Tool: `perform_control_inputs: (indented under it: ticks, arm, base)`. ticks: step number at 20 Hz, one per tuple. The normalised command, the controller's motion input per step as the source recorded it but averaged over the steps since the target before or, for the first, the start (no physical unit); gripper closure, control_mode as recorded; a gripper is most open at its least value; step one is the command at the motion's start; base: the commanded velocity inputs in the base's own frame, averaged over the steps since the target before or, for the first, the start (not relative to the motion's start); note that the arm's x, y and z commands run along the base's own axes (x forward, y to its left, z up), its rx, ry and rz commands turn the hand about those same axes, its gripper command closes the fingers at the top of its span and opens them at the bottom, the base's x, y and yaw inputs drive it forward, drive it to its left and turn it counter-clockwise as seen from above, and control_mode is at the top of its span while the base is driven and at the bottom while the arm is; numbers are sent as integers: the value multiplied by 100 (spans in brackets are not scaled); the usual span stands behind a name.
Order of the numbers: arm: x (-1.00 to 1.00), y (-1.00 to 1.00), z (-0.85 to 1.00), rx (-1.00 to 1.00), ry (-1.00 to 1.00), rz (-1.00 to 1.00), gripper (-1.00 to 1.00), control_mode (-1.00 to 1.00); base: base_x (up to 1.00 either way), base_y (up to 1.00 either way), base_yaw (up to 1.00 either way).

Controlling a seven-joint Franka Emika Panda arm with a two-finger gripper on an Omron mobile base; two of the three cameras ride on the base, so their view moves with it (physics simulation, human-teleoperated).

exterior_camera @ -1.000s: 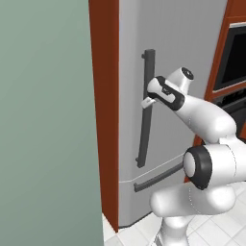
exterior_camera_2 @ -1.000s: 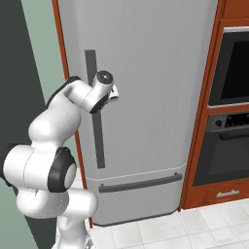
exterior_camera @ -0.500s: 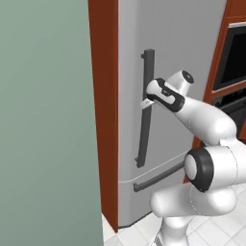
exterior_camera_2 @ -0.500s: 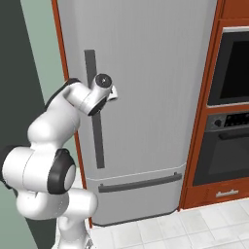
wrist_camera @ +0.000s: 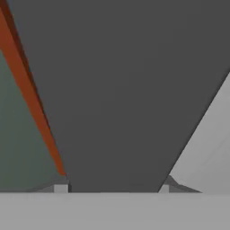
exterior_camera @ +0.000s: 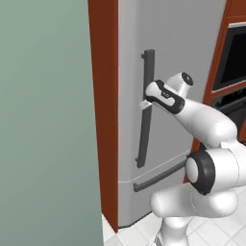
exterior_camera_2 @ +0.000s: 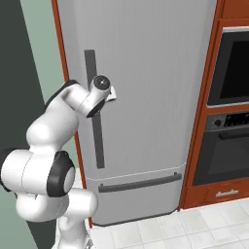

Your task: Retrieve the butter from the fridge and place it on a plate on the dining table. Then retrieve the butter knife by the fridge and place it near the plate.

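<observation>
Fingers (wrist_camera: 61, 188) of the white arm's two-finger gripper (exterior_camera: 144, 104) are sitting on either side of the long dark grey vertical bar handle (exterior_camera: 145, 105), one small tip showing at each lower edge of the bar in the hand view; they are standing at a middling width, and whether they are already pressing on the bar or only bracketing it I cannot tell. Going left to right in the left base view, a flat grey-green wall panel (exterior_camera: 45, 120) is filling the left side, a reddish-brown wooden side panel (exterior_camera: 103, 105) is running up next to it, and the tall light-grey fridge (exterior_camera: 187, 43) is standing with its door shut, the gripper reaching the handle about halfway up. Below the upright handle, a shorter dark grey horizontal bar handle (exterior_camera: 158, 175) is crossing the lower drawer front. In the right base view the hand is meeting the same upright handle (exterior_camera_2: 95, 112) at the fridge's left edge, and a black built-in oven (exterior_camera_2: 228, 121) in a reddish-brown cabinet is standing to the right of the fridge. White floor tiles (exterior_camera_2: 194, 233) are lying in front of both.
</observation>
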Motion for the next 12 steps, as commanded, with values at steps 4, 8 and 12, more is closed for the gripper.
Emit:
perform_control_inputs:
  ticks: [4,8,12]
  arm:
    - [-23,-69,8,0,11,0,100,-100]
    - [-69,-96,5,3,1,0,100,-100]
    - [-89,-100,1,10,0,0,100,-100]
  base:
    - [0,0,0]
    - [0,0,0]
    - [0,0,0]
